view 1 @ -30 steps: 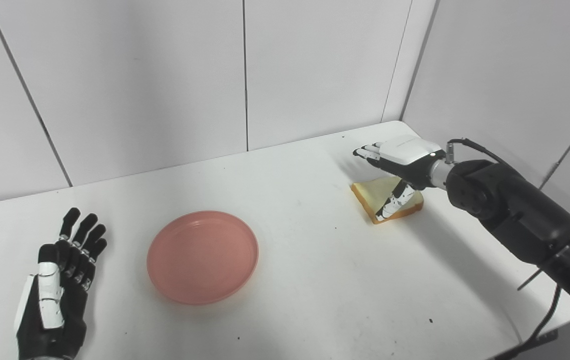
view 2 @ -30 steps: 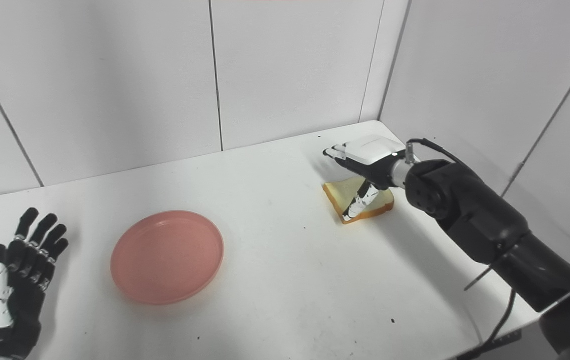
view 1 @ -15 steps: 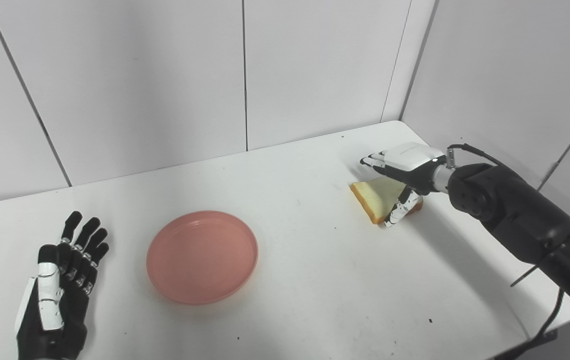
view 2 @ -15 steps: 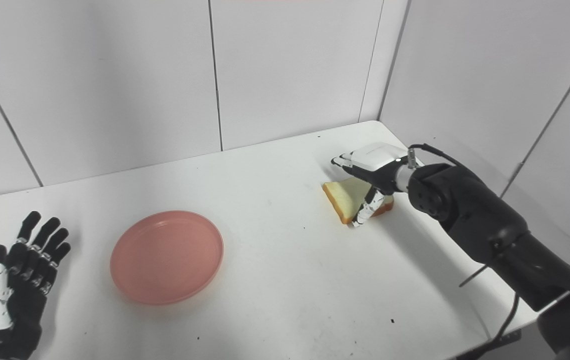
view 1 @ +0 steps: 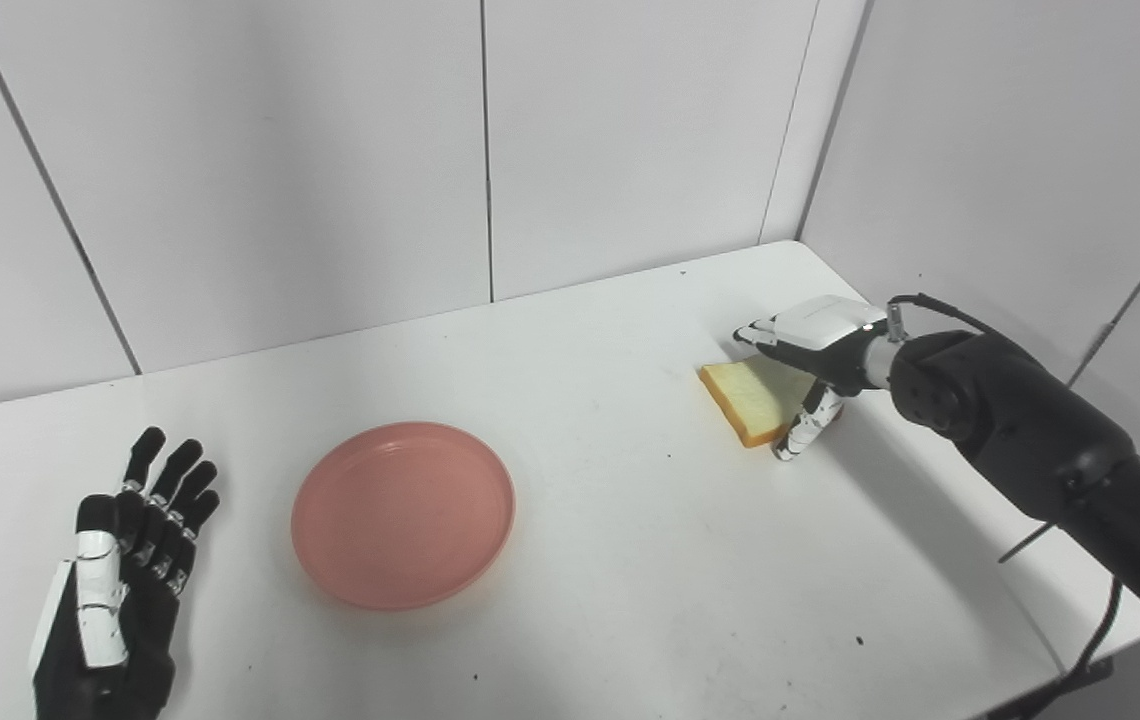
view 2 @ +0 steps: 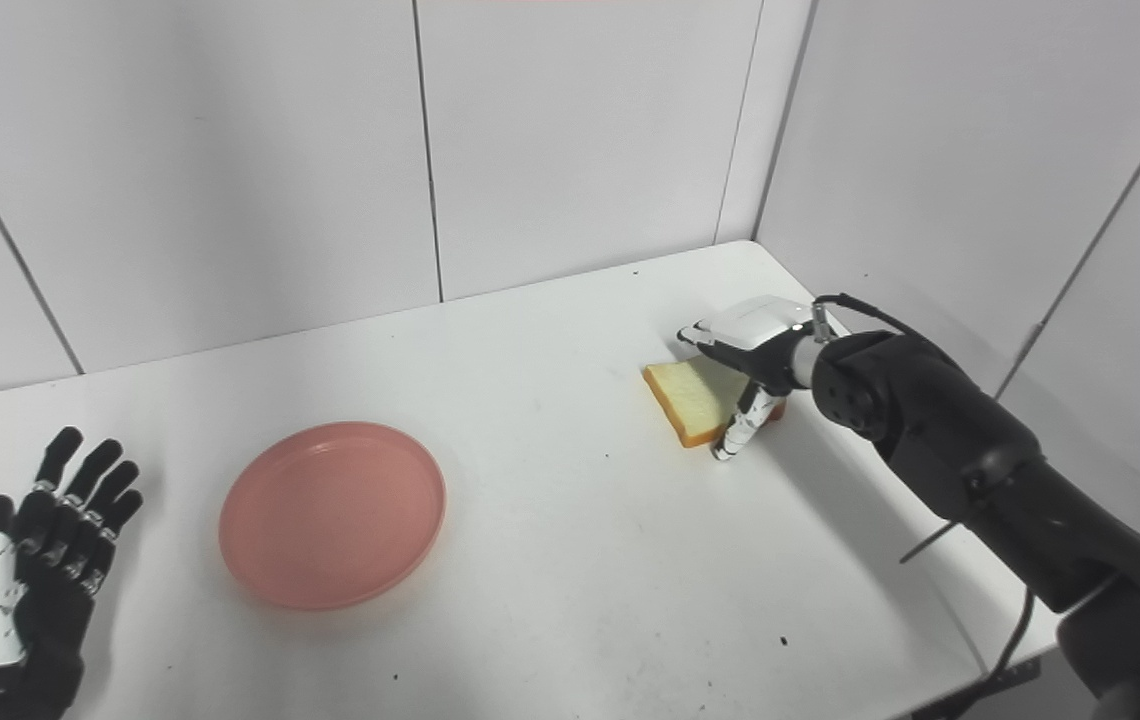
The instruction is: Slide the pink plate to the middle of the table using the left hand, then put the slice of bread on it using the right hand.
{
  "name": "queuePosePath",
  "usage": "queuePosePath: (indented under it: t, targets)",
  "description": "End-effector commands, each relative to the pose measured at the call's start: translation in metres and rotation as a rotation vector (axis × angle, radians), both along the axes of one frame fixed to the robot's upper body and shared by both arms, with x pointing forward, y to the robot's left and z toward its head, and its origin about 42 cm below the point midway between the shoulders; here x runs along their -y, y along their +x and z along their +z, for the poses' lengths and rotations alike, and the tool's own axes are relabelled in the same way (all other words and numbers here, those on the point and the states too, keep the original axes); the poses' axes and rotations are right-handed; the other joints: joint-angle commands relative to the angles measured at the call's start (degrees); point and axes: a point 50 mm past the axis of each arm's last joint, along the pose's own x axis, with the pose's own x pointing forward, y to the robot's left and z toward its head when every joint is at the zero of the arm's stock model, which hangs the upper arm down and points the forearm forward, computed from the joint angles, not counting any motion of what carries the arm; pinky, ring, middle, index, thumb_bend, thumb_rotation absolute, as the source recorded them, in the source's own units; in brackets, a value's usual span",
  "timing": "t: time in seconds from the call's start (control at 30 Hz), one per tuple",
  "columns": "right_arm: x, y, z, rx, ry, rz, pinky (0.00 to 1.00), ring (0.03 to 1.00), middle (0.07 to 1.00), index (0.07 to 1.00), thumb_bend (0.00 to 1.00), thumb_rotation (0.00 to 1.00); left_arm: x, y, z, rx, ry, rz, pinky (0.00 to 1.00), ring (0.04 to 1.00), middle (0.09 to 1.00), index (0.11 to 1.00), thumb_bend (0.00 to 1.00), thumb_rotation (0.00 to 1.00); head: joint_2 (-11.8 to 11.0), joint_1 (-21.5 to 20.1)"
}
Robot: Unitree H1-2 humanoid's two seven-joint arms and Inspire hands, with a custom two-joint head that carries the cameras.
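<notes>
The round pink plastic plate (view 1: pixel 403 514) with a low raised rim lies flat on the white bench (view 1: pixel 610 560), left of the bench's middle and with nothing on it. The slice of pale bread with a golden-brown crust (view 1: pixel 752 397) lies near the bench's far right corner, well apart from the plate; its near-left crust edge faces the camera, and its right part is hidden under the right hand.

The right hand (view 1: pixel 814 345), white-backed with black fingers, sits over the slice. Its fingers (view 1: pixel 758 333) reach across the top of the bread toward the far side, while the thumb (view 1: pixel 802 432) points down beside the slice's near right corner, its tip at the bench surface. The fingers are apart around the bread; whether they press on it cannot be told, as the palm hides the contact. The slice rests on the bench.

The left hand (view 1: pixel 115 585) lies at the bench's near left, beside the plate but not touching it, fingers straight and slightly spread, holding nothing. Its wrist is cut off by the bottom edge.
</notes>
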Motion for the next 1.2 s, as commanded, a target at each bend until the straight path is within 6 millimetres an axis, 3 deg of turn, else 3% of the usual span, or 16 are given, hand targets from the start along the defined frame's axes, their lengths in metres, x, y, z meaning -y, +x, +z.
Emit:
queuePosePath:
  t: [0.0,0.2,0.4,0.6,0.63,0.67,0.7,0.73,0.77,0.83,0.87,0.9,0.97,1.07,1.17]
  targets:
    - [0.008,0.010,0.029,0.067,-0.046,-0.008,1.00,1.000,1.000,1.000,1.00,0.49,0.000,0.001,0.017,0.073,-0.002,-0.018,0.95,0.940,0.944,0.956,0.67,1.00,0.18,0.12]
    - [0.009,0.020,0.024,0.084,0.070,-0.061,0.96,1.000,1.000,1.000,1.00,0.36,0.001,0.000,0.017,0.072,0.002,-0.018,0.95,0.944,0.950,0.959,0.68,1.00,0.64,0.17]
    - [-0.003,0.031,0.020,0.090,0.174,-0.071,0.90,0.986,0.999,0.999,1.00,0.33,0.001,-0.002,0.018,0.066,0.006,-0.019,0.96,0.950,0.954,0.958,0.71,1.00,1.00,0.20]
    - [-0.015,0.038,0.020,0.088,0.189,-0.074,0.79,0.894,0.920,0.961,1.00,0.24,0.002,-0.003,0.020,0.063,-0.005,-0.021,0.96,0.951,0.955,0.960,0.70,1.00,1.45,0.11]
    - [-0.019,0.039,0.020,0.083,0.182,-0.082,0.61,0.743,0.794,0.925,1.00,0.21,0.002,-0.003,0.020,0.063,-0.003,-0.022,0.97,0.952,0.955,0.960,0.70,1.00,1.54,0.10]
    - [-0.021,0.040,0.021,0.080,0.178,-0.084,0.42,0.525,0.606,0.900,1.00,0.19,0.002,-0.003,0.020,0.061,-0.003,-0.022,0.98,0.955,0.956,0.962,0.71,1.00,1.54,0.10]
    - [-0.024,0.040,0.021,0.077,0.176,-0.082,0.30,0.393,0.484,0.871,1.00,0.15,0.002,-0.003,0.020,0.058,-0.004,-0.020,0.97,0.953,0.955,0.961,0.71,1.00,1.54,0.10]
    - [-0.025,0.040,0.022,0.069,0.174,-0.075,0.26,0.358,0.450,0.842,0.99,0.12,0.002,-0.003,0.021,0.057,-0.005,-0.020,0.97,0.952,0.953,0.959,0.71,1.00,1.64,0.09]
    - [-0.026,0.040,0.022,0.063,0.173,-0.060,0.41,0.501,0.569,0.812,0.95,0.10,0.001,-0.003,0.021,0.056,-0.006,-0.020,0.97,0.952,0.953,0.960,0.71,1.00,1.69,0.06]
    - [-0.026,0.039,0.022,0.057,0.190,-0.040,0.57,0.622,0.673,0.732,0.85,0.02,0.001,-0.003,0.022,0.057,-0.008,-0.021,0.97,0.949,0.952,0.960,0.71,1.00,1.76,0.04]
    - [-0.026,0.039,0.023,0.057,0.198,-0.036,0.59,0.616,0.666,0.692,0.81,0.01,0.001,-0.003,0.022,0.058,-0.009,-0.021,0.97,0.947,0.951,0.959,0.70,1.00,1.76,0.04]
    - [-0.026,0.039,0.023,0.058,0.203,-0.037,0.56,0.575,0.596,0.578,0.67,0.00,0.001,-0.003,0.023,0.058,-0.011,-0.022,0.97,0.950,0.953,0.961,0.70,1.00,1.87,-0.08]
    - [-0.026,0.040,0.024,0.059,0.204,-0.048,0.54,0.551,0.555,0.513,0.58,0.00,0.001,-0.003,0.023,0.056,-0.010,-0.022,0.97,0.951,0.954,0.963,0.70,1.00,1.99,-0.13]
    - [-0.025,0.040,0.025,0.060,0.186,-0.066,0.45,0.511,0.514,0.484,0.53,0.00,0.000,-0.003,0.024,0.057,-0.008,-0.022,0.98,0.955,0.957,0.964,0.71,1.00,2.02,-0.14]
    - [-0.022,0.040,0.024,0.053,0.164,-0.067,0.47,0.522,0.521,0.478,0.53,0.00,-0.001,-0.003,0.024,0.062,-0.011,-0.025,0.97,0.953,0.956,0.966,0.71,1.00,2.12,-0.22]
